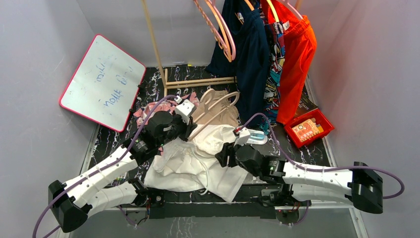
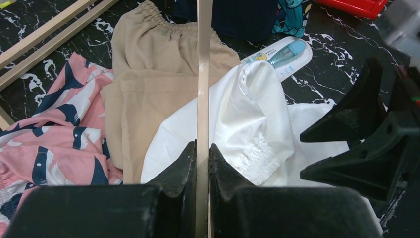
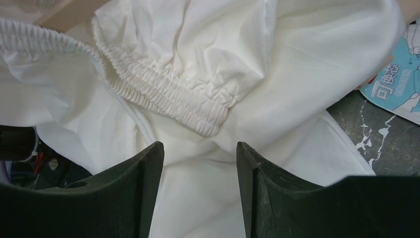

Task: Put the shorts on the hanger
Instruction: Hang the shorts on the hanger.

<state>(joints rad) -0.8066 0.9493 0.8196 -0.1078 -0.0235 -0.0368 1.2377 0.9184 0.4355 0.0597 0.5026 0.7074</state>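
Nearest the bases, the white shorts (image 1: 188, 168) lie crumpled on the table (image 1: 106, 140), their far edge touching the hanger. The right gripper (image 3: 198, 151) hovers just above the gathered waistband (image 3: 168, 94), fingers apart with nothing between them. The left gripper (image 2: 202, 148) has its fingers clamped on one thin arm of the hanger (image 2: 202, 84), which is held up above the tan shorts (image 2: 153, 84) beyond. Risks, as we judge them:

- The right fingers may close on one loose layer or the wrong fold, so the waist opening never goes over the hanger arm.
- The left pinch is narrow, so a tug on the fabric could twist or slip the hanger.
- The tan shorts could get dragged along.

We cannot tell whether any white fabric is already threaded on. Far right, a red bin (image 1: 324, 120) holds an orange-and-white packet (image 1: 307, 130), well apart from the shorts.
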